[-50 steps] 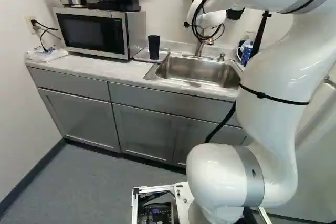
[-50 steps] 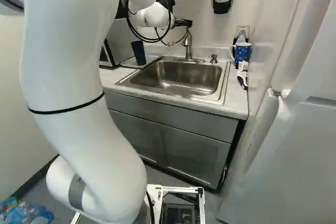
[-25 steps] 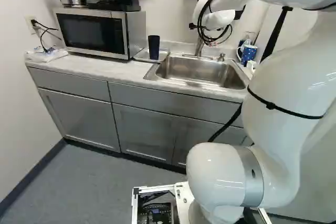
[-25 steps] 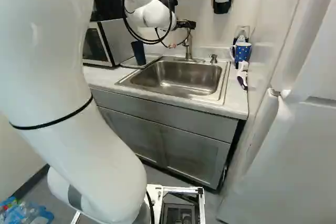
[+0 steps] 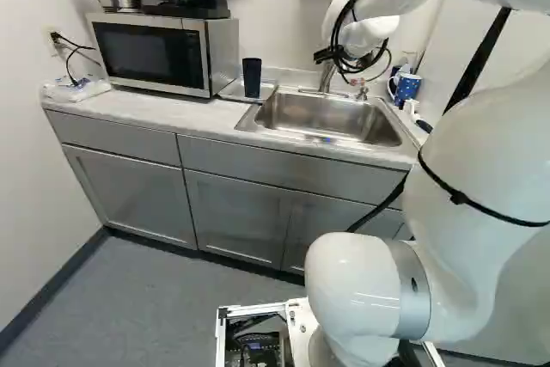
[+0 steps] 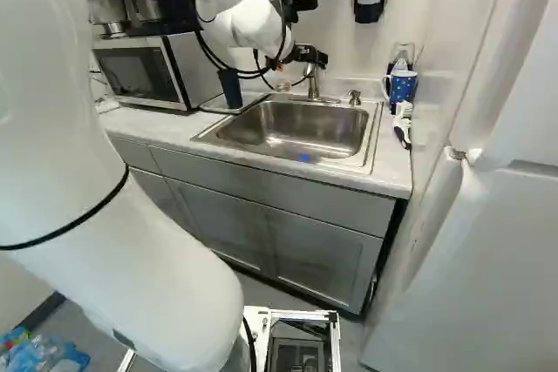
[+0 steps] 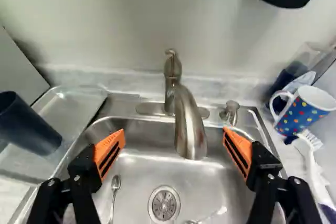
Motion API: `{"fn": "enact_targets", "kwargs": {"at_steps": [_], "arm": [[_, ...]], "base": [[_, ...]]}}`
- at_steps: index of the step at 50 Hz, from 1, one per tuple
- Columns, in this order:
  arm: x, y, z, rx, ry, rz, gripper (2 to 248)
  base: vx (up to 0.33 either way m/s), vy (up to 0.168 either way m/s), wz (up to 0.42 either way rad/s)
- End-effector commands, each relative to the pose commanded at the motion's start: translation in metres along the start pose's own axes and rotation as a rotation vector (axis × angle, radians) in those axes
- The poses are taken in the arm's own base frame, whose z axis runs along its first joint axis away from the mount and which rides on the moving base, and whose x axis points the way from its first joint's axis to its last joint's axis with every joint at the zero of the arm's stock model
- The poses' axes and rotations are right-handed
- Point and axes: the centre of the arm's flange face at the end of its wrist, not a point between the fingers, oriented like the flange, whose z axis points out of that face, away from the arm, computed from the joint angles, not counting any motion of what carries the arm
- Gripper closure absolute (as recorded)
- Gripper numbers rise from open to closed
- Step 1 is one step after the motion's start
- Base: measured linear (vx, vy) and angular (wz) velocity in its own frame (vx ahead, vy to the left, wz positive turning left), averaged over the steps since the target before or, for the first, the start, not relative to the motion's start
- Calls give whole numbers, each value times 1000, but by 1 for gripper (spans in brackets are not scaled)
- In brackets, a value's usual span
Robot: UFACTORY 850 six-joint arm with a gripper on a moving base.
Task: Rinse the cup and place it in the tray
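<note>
Navy blue, the cup [image 5: 252,77] stood upright in the tray [image 7: 79,103] beside the sink [image 5: 296,133]. We had our gripper [image 6: 301,57] above the sink, its two orange-padded fingers [image 7: 110,149] spread apart, and saw the faucet [image 7: 189,129] between them. We saw a spoon [image 7: 115,183] near the drain [image 7: 164,204] and, on the counter [image 5: 146,107], a spotted mug [image 7: 302,113] near a white brush [image 7: 310,161].

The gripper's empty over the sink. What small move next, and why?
Probably lower the open gripper toward the spoon, clear of the faucet: it grips nothing, the spoon lies in the sink, and the dark cup is already in the tray.
</note>
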Motion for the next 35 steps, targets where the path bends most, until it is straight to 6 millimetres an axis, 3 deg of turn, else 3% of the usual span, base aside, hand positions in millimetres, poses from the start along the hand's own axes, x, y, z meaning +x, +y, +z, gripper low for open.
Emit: {"fn": "enact_targets", "kwargs": {"at_steps": [16,35], "arm": [[-29,6,-25,-5,-165,9,3],[-46,5,-30,6,-360,10,3]], "base": [[0,0,0],[0,0,0]]}}
